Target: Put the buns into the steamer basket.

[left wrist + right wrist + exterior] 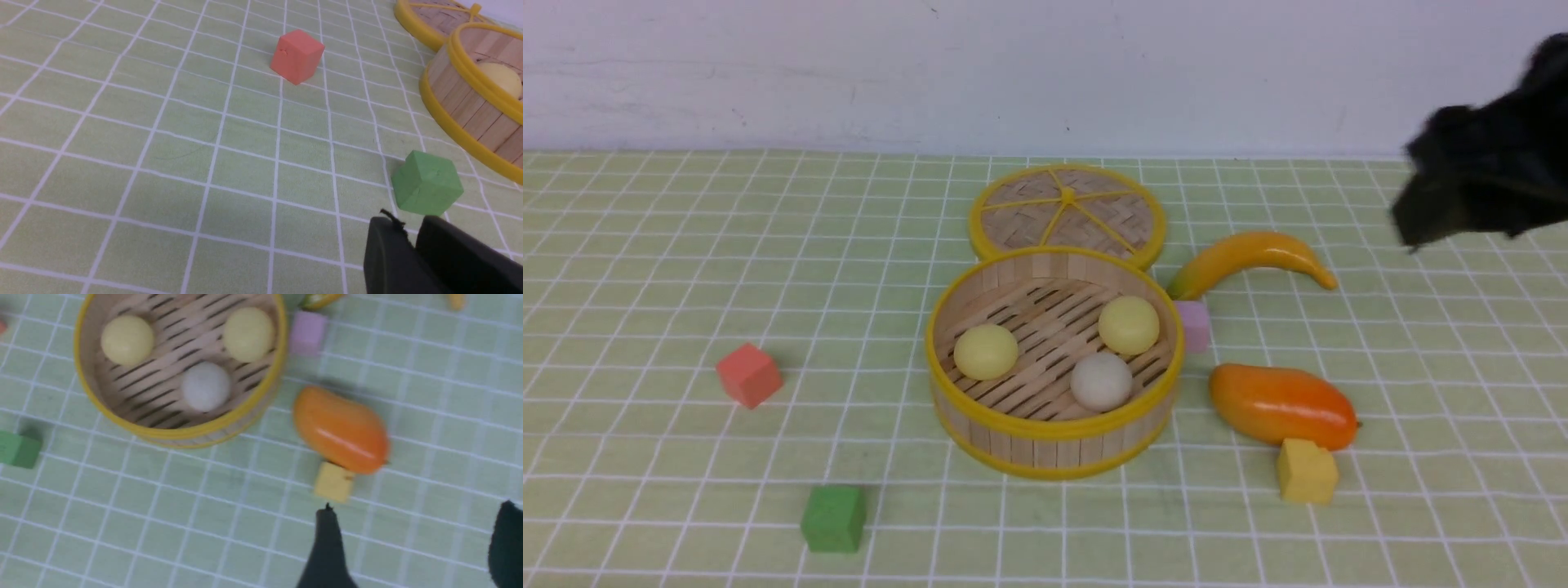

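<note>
The right pincer (pixel 417 504) is being held released, its fingers spread well apart with nothing being gripped between them. It is being seen raised over the table (pixel 1462 408), its arm being blurred in the front view. The left pincer (pixel 404 216) is being held slightly open, its fingertips kept a little apart and nothing being grasped.

To the left of the right pincer, well apart from it, all three buns are being held inside the steamer basket (pixel 1054 474). One yellow bun (pixel 986 352) is being borne on the side of the slatted floor farther from the right pincer; another yellow bun (pixel 1129 325) and the whitish bun (pixel 1101 381) are being borne on the side nearer to it, set close together. None of the buns is being touched by either pincer.

Also to the right pincer's left, the round lid (pixel 1021 224) is being seen just behind the basket. Between the basket and that pincer, the banana (pixel 1258 247), the purple block (pixel 1194 326) and the mango (pixel 1278 404) are being supported by the table, the purple block just beside the basket. The yellow block (pixel 1307 471) is being seen right by the mango, on the robot's side.

Near the left pincer, the green block (pixel 427 181) is being seen; farther out from it, the red block (pixel 297 56) is being supported by the table.
</note>
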